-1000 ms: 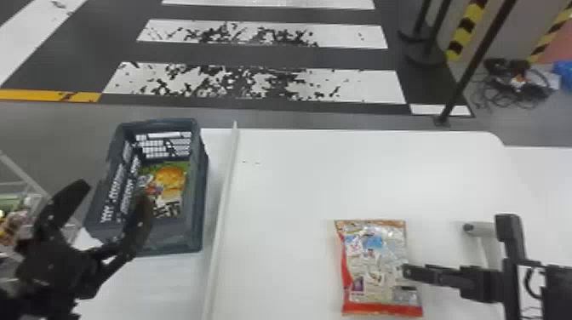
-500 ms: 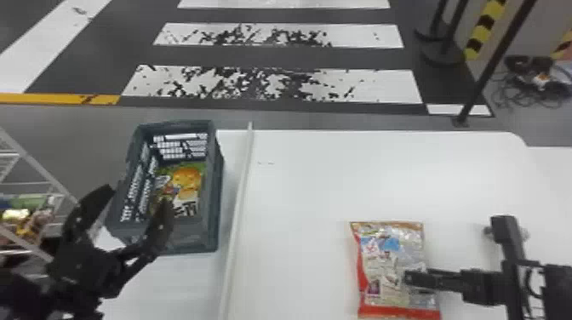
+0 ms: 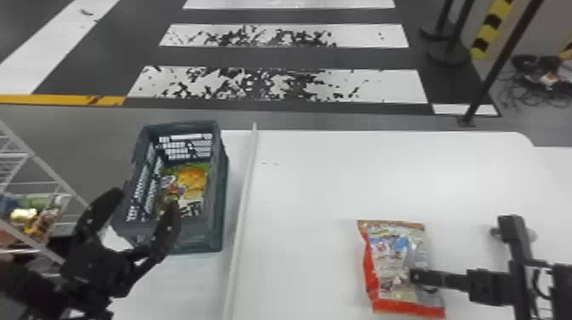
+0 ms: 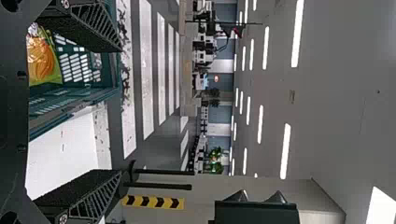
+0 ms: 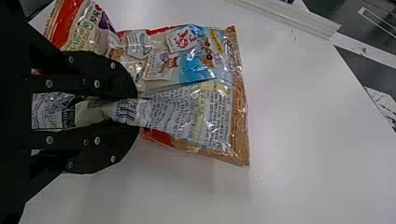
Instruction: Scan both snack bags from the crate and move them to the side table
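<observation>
The red-edged snack bag (image 3: 387, 259) lies print side up on the white tabletop (image 3: 323, 191), on the robot's right of the pale divider strip (image 3: 243, 200), and the right pincer (image 5: 136, 111) is clenched on it, its two fingers gathering the wrapper into a narrow fold near the middle. Beyond the strip, on the robot's left, stands the dark crate (image 3: 195, 238), with the yellow-green snack bag (image 3: 192, 181) inside it. The left pincer (image 3: 144, 201) is released, its fingers spread wide at the crate's near left side. The work looks partway along, I'd say: one bag is out and gripped, the other has yet to be lifted from the crate. Whether the gripped bag has been scanned I can't tell, nor whether it already lies where it should end up; the second bag still needs both scan and move. Against the earlier frames, the head view has swung a little, so crate and bag sit farther right in it. The gap between those two looks the same, while the right pincer reaches slightly farther over its bag.
</observation>
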{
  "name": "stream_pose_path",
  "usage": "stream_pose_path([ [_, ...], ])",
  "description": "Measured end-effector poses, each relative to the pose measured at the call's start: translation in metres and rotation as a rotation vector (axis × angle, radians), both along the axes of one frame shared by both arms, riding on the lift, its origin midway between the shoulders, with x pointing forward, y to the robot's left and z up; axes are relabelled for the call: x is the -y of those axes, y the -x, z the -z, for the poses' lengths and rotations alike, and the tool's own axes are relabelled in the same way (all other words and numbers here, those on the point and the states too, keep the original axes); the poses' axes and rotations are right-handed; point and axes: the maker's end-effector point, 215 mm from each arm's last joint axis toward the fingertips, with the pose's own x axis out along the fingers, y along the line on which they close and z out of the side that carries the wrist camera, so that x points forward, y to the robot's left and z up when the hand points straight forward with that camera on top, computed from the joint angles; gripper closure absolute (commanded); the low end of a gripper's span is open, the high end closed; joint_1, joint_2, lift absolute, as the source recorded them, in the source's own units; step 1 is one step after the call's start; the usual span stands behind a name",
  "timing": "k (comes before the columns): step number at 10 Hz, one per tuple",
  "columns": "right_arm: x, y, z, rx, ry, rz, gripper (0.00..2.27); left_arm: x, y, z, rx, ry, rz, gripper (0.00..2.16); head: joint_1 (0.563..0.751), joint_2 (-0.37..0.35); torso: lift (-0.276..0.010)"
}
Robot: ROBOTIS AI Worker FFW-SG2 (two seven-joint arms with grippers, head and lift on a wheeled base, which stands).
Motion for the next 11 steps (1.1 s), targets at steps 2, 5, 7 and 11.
stream_pose_path([
  [2, 0.004, 0.002, -0.033, 0.022, -0.033, 0.039, 2.25, 0.0, 0.0, 0.0, 0.001, -0.001, -0.001, 0.07, 0.695, 0.058, -0.029],
  [5, 0.055, -0.013, -0.092, 0.116, -0.055, 0.164, 2.25, 0.002, 0.002, -0.002, 0.006, 0.001, 0.003, 0.07, 0.695, -0.017, -0.029],
  [7, 0.116, -0.028, -0.118, 0.192, -0.041, 0.317, 2.25, 0.003, 0.005, -0.003, 0.007, 0.0, 0.005, 0.07, 0.695, -0.119, -0.029],
  [11, 0.269, -0.056, -0.118, 0.313, 0.13, 0.659, 2.25, 0.005, 0.016, -0.01, 0.023, -0.009, 0.014, 0.07, 0.695, -0.334, -0.029],
])
